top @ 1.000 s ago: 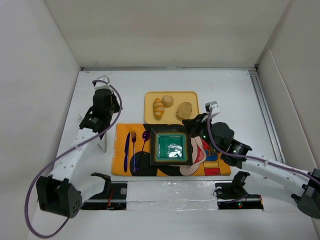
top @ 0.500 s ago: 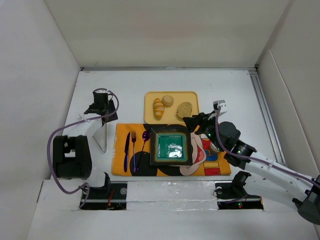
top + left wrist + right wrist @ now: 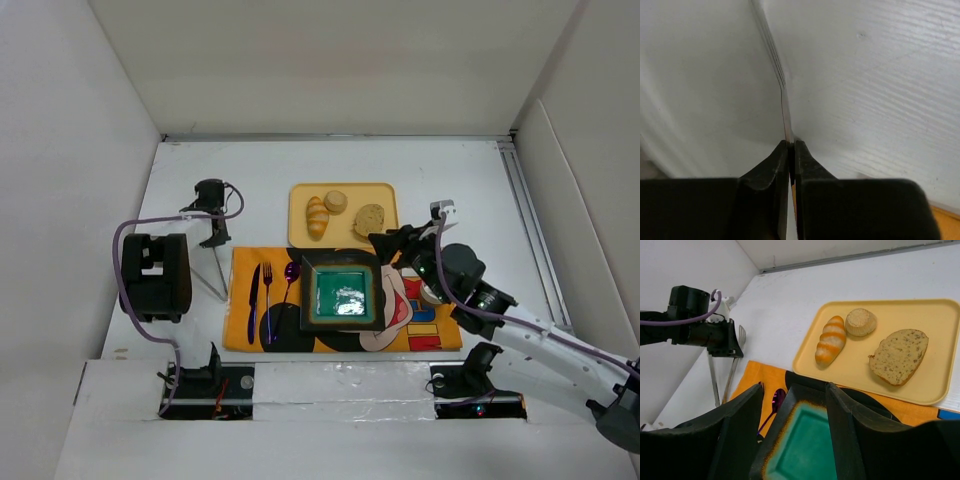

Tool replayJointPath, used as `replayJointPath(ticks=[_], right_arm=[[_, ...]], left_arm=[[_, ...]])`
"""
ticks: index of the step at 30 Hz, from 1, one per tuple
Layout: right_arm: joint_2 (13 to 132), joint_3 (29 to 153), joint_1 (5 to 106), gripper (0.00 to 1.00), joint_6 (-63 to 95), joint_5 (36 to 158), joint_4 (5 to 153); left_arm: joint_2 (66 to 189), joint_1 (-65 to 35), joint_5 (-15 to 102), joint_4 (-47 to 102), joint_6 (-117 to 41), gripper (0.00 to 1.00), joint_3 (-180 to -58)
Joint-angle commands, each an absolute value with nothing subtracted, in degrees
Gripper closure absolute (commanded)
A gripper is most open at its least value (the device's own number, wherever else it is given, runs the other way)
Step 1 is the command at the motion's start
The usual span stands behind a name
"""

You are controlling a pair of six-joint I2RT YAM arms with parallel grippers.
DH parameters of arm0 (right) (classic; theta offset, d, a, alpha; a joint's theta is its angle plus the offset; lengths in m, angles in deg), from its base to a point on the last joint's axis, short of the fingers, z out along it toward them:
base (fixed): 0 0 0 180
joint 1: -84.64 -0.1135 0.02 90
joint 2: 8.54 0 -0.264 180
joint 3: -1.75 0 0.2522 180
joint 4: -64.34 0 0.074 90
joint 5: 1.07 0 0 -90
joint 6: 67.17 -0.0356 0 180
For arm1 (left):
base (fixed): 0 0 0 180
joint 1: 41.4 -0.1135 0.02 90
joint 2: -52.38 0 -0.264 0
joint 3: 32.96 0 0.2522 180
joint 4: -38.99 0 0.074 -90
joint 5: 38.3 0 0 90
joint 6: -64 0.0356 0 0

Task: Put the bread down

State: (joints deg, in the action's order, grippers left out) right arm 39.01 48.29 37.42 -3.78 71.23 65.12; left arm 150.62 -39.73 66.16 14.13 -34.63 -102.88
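- White table [image 3: 470,170]: both arms are bolted at its near edge.
- Orange placemat [image 3: 240,300]: it has a cartoon print, and we can't read any lettering on it.
- Right arm: it stretches from the near right corner toward the centre, with the wrist just beside the tray's near right corner.
- Left arm: it is folded up at the left side, with the wrist pointing down over the table just past the placemat's far left corner.
- Yellow tray [image 3: 345,232]: it sits on the far side of the placemat and holds all the bread.
- Green square plate [image 3: 345,295]: it sits on the placemat, and we see no mark on it.
- Right gripper [image 3: 795,387]: the fingers are spread wide over the plate's far edge and hold nothing.
- Left gripper [image 3: 789,145]: it is pinched tight on metal tongs [image 3: 741,337], whose legs lie on the table.
- Knife [image 3: 253,295], fork [image 3: 267,300] and purple spoon [image 3: 290,272]: these lie left of the plate.
- Slice [image 3: 369,219]: it lies on the right of the tray.
- Ridged roll [image 3: 317,217]: it lies on the left of the tray.
- Round bun [image 3: 336,201]: it lies just beside the roll's far end.
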Motion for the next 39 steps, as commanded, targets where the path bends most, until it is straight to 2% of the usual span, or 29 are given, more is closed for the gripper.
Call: replayJointPath(ticks=[1, 6, 9, 10, 11, 13, 16, 19, 25, 26, 28, 29, 31, 32, 35, 39], right_arm=[[36.6, 47.9, 38.3, 0.42, -3.5, 70.3, 63.9], [35.9, 47.5, 38.3, 0.50, -3.6, 71.0, 64.0], [36.5, 46.3, 38.8, 0.61, -3.6, 71.9, 61.2], [37.7, 46.8, 38.8, 0.66, -3.6, 72.7, 61.4], [38.4, 47.4, 38.8, 0.86, -3.1, 73.6, 61.7], [40.2, 48.9, 38.8, 1.00, -2.5, 76.4, 63.6], [42.1, 49.3, 38.8, 1.00, -1.8, 80.6, 62.1], [42.7, 50.1, 38.8, 1.00, -0.9, 85.6, 61.7], [44.0, 52.6, 38.3, 0.65, -1.1, 88.5, 62.3], [44.3, 53.2, 38.3, 0.54, -1.5, 90.8, 62.6], [45.1, 54.1, 37.8, 0.43, -3.7, 94.3, 62.0], [45.6, 54.0, 37.8, 0.32, -4.5, 95.9, 59.1], [48.7, 53.9, 37.3, 0.25, -6.3, 102.8, 55.2], [50.1, 54.0, 36.7, 0.18, -8.3, 104.6, 53.6], [57.1, 54.6, 35.9, 0.05, -11.5, 108.6, 44.5], [65.5, 58.5, 33.2, 0.01, -12.1, 114.9, 40.0]], left_arm=[[153.2, -39.7, 70.3, 10.0, -34.4, 1.00, -105.8], [149.2, -39.7, 75.0, 8.2, -35.7, 1.00, -107.4], [142.1, -39.7, 77.4, 8.4, -37.2, 1.00, -107.7], [140.1, -39.7, 77.1, 8.6, -37.5, 1.00, -107.5], [135.7, -39.7, 76.2, 9.7, -37.7, 1.00, -107.3], [131.6, -38.1, 72.2, 11.0, -37.6, 1.00, -106.1], [125.2, -35.5, 66.5, 12.5, -38.3, 1.00, -105.8], [118.8, -35.5, 53.9, 16.9, -41.2, 1.00, -103.3], [109.3, -35.5, 24.4, 36.9, -50.8, 1.00, -95.2], [108.2, -35.5, 21.8, 43.6, -52.8, 1.00, -94.1], [107.3, -35.5, 15.6, 50.3, -58.7, 1.00, -90.7], [106.4, -35.5, 13.4, 58.4, -61.4, 1.00, -89.4], [105.4, -35.5, 8.8, 68.4, -66.8, 1.00, -84.2], [104.6, -35.5, 7.8, 77.4, -71.9, 1.00, -82.8], [103.6, -35.5, 4.1, 88.8, -78.8, 1.00, -80.2], [102.4, -35.5, 0.6, 98.2, -84.1, 1.00, -79.2]])
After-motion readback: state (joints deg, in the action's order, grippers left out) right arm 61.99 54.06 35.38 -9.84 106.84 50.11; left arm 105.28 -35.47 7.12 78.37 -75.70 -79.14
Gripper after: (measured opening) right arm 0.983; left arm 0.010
